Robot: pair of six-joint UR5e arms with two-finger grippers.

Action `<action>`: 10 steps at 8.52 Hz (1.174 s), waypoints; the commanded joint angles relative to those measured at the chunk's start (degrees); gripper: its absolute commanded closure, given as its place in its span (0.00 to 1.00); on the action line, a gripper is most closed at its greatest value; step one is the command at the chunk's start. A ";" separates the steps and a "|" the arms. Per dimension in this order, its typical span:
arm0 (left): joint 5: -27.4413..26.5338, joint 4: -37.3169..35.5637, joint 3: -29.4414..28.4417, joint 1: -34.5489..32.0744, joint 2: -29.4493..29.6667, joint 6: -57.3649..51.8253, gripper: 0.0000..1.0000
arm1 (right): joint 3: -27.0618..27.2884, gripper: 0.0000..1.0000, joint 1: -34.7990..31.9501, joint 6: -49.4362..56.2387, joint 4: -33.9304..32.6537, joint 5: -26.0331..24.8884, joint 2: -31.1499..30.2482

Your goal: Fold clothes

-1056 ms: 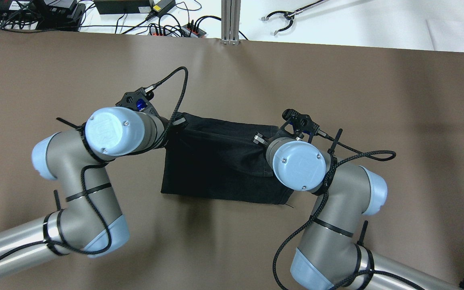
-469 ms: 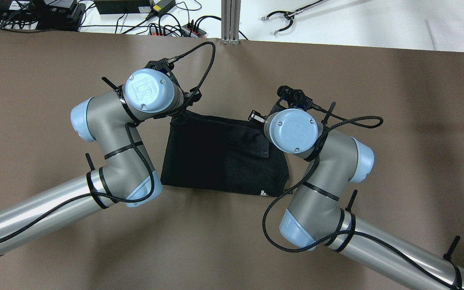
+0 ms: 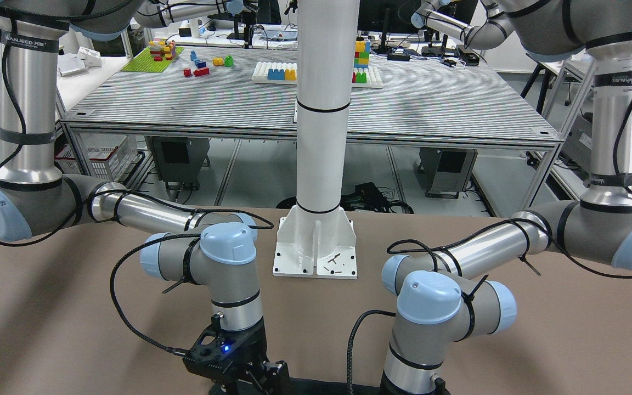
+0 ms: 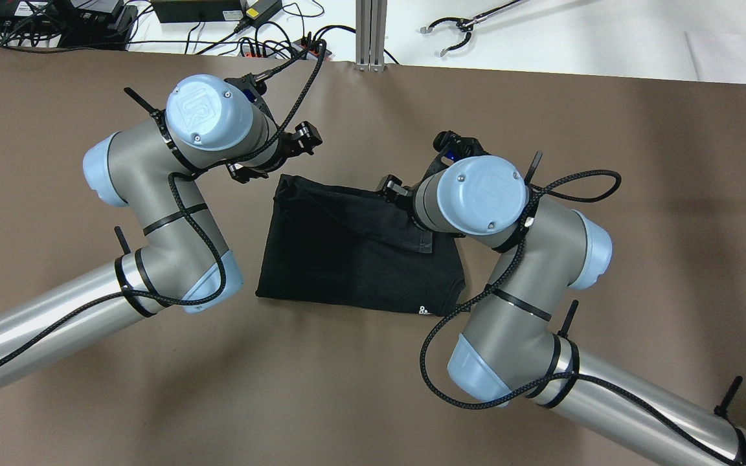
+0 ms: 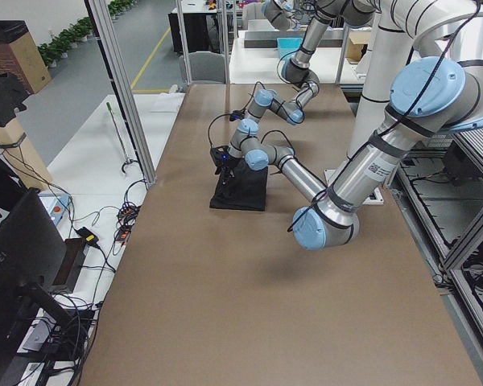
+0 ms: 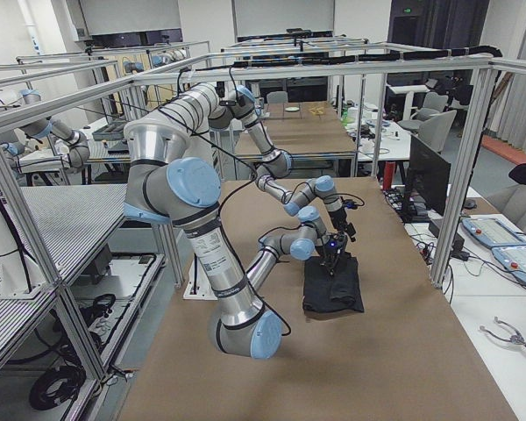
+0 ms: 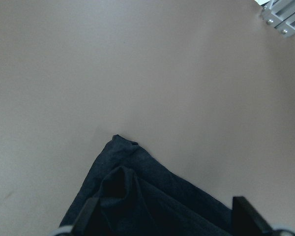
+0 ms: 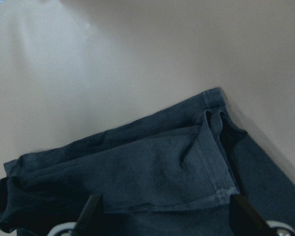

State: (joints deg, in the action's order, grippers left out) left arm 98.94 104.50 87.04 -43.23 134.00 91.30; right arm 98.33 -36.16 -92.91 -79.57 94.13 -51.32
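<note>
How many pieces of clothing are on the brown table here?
1. A single folded black garment lies on the brown table, with the left gripper and the right gripper near its far corners. Its folded layers could hide a smaller piece beneath.

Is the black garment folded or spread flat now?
Folded: the black garment lies doubled, stacked layers and hems showing in the right wrist view.

clothes corner hidden under right arm
</note>
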 commanded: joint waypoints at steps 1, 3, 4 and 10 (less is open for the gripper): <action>0.90 1.66 3.03 -0.10 -3.99 -1.90 0.06 | 0.20 0.94 6.08 -3.15 -0.23 -3.22 -0.62; 0.90 3.60 3.13 -0.01 -5.49 -2.61 0.06 | -2.68 1.00 9.34 -3.24 0.03 -6.75 -1.41; 0.90 3.69 3.13 -0.01 -5.59 -2.61 0.06 | -4.53 1.00 9.35 -2.89 0.38 -6.76 -0.98; 0.64 3.70 3.05 0.16 -5.68 -2.70 0.06 | -23.52 1.00 3.48 1.23 11.00 -11.07 6.06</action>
State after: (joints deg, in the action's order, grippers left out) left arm 99.68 108.19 90.12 -43.11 128.33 88.60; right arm 80.44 -29.88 -94.01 -72.79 83.40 -46.99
